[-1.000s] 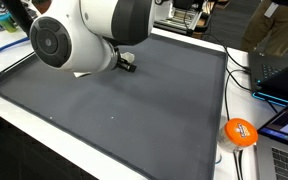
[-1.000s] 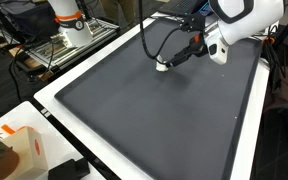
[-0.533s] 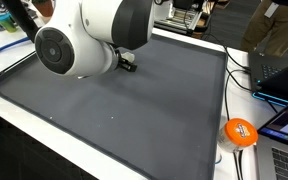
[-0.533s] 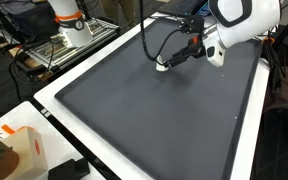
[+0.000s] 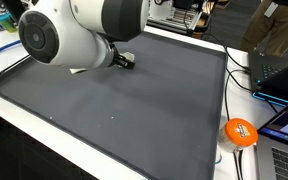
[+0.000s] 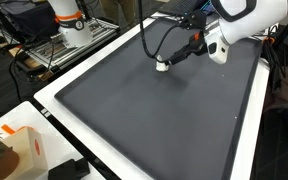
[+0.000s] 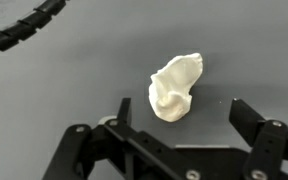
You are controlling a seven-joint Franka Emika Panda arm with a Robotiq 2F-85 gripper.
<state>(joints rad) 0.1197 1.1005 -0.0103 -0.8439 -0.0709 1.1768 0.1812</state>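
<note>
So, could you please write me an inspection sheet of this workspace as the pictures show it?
Surface: dark grey flat mat, lying flat.
Job's things: small white crumpled lump lying on the mat.
Clutter: nothing seen.
Grippers: black fingers open, one on either side of the lump, not touching it.
Cables: black looped cable hanging by the arm above the mat.
Surroundings: round orange object and open laptop beside the mat; orange and white box past one corner.
</note>
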